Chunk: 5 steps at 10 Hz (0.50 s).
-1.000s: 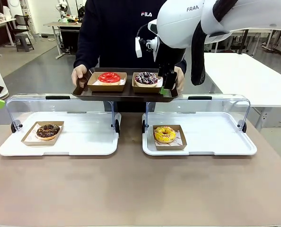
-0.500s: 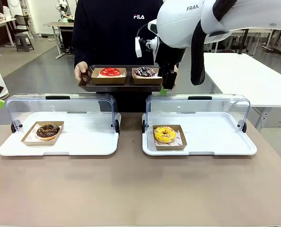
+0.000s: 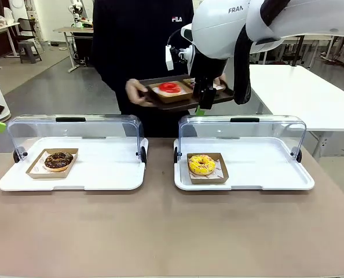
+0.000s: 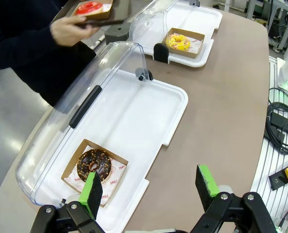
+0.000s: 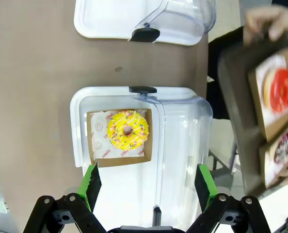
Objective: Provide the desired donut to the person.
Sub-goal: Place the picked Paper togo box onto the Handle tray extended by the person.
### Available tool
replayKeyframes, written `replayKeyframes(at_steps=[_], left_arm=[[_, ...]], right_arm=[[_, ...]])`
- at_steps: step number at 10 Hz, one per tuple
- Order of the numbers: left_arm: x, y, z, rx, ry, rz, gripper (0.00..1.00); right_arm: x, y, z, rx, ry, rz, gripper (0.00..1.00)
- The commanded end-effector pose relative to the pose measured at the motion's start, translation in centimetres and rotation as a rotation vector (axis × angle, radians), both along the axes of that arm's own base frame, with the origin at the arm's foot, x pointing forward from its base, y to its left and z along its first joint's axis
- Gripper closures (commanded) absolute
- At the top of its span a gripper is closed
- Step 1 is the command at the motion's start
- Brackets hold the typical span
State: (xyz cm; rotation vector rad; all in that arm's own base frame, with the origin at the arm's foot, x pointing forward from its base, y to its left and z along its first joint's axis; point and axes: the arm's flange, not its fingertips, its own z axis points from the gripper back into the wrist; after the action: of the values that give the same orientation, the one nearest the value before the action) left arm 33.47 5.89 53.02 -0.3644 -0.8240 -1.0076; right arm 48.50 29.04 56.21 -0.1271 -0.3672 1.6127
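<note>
Risk is the tray (image 3: 183, 99) bumping the empty, spread right pincer (image 5: 147, 187) hanging high beyond the yellow donut (image 5: 128, 130).

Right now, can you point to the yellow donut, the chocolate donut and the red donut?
yellow donut (image 5: 128, 129), right wrist view, on its sprinkled icing.
chocolate donut (image 4: 94, 165), left wrist view, on its dark icing.
red donut (image 3: 169, 87), front view, on its red icing.

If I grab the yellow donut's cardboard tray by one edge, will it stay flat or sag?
The cardboard tray looks thin and shallow, so it would probably bend a little at a one-edge pinch. The yellow donut sits toward one side of it and likely outweighs it, so it may tilt away from the grip. The paper liner under the donut might let it slide.
</note>
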Motion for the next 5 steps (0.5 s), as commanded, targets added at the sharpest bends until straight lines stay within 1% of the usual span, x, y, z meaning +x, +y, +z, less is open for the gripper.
replayKeyframes(at_steps=[1, 3, 4, 5], left_arm=[[-0.1, 0.1, -0.1, -0.010, -0.001, -0.001, 0.00], [-0.1, 0.1, -0.1, -0.010, -0.001, -0.001, 0.00], [-0.1, 0.1, -0.1, -0.010, -0.001, -0.001, 0.00], [-0.1, 0.1, -0.1, -0.010, -0.001, -0.001, 0.00]], right_arm=[[0.0, 0.0, 0.0, -0.004, -0.007, 0.002, 0.00], [0.0, 0.0, 0.0, 0.000, 0.000, 0.000, 0.00], [-1.9, -4.1, 3.1, 0.065, -0.057, -0.098, 0.00], [-5.0, -8.6, 5.7, 0.179, 0.033, -0.077, 0.00]])
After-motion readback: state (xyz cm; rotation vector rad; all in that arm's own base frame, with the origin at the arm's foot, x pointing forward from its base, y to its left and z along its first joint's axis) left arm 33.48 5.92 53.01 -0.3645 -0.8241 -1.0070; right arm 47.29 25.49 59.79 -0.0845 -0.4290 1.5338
